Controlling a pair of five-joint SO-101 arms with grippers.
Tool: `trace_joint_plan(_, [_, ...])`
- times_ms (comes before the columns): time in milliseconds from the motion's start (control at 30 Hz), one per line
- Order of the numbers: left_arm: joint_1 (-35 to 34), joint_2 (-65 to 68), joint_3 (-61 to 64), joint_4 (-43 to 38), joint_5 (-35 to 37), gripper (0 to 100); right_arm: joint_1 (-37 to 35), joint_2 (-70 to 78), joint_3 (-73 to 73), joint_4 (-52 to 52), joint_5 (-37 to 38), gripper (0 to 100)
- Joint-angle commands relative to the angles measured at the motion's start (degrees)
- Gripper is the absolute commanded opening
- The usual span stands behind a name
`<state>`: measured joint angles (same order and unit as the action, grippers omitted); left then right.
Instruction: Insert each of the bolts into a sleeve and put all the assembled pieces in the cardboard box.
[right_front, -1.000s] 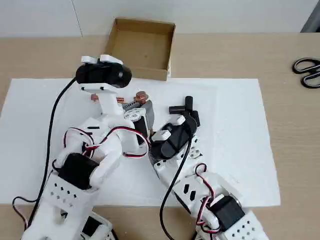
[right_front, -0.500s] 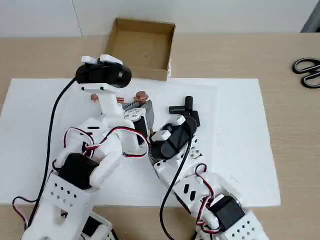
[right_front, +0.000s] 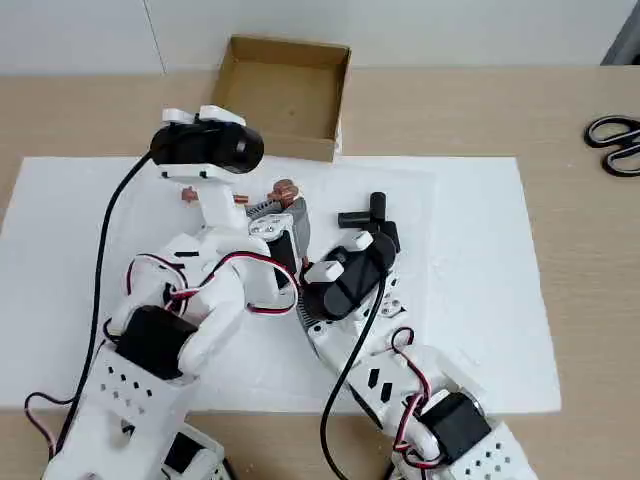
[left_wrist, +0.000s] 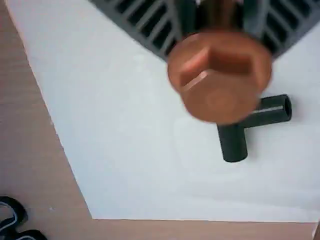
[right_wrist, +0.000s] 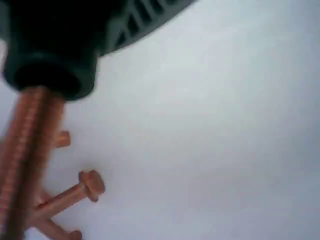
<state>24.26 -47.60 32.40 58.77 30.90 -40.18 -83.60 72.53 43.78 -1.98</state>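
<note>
- While the left gripper (left_wrist: 217, 12) has its dark ribbed jaws clamped on the shank of a copper bolt (left_wrist: 220, 75), the bolt's flanged hexagonal head faces that arm's wrist camera. In the high view the head sits near the sheet's far edge, at 6 o'clock from the cardboard box (right_front: 285, 95).
- The right gripper (right_wrist: 85, 25) has its jaws closed round a black sleeve (right_wrist: 50, 65), and the bolt's threaded shank runs into the sleeve's open end.
- Two spare sleeves (right_front: 365, 215) lie touching in an L at 3 o'clock from the held bolt, just beside the right arm's wrist.
- Loose bolts (right_wrist: 70, 195) lie crossed on the sheet. In the high view their copper ends show at 9 o'clock from the held bolt, partly hidden under the left arm.
- From above, both arms' wrists cover the spot where bolt and sleeve meet.
- The box stands open at the far edge of the white sheet (right_front: 480, 260).
- Scissors (right_front: 615, 140) lie on the wooden table (right_front: 480, 110) at 2 o'clock, well apart from everything else.
</note>
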Motion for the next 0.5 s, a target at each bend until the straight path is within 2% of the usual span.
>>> trace_joint_plan(0, [0.18, -0.97, -1.71, 1.85, 0.35, 1, -0.13, -1.1, -0.44, -1.36, -0.53, 0.4])
trace_joint_plan(467, [-0.26, -0.97, -5.67, 1.85, 1.49, 1, -0.13, -1.1, -0.35, -1.36, -0.53, 0.4])
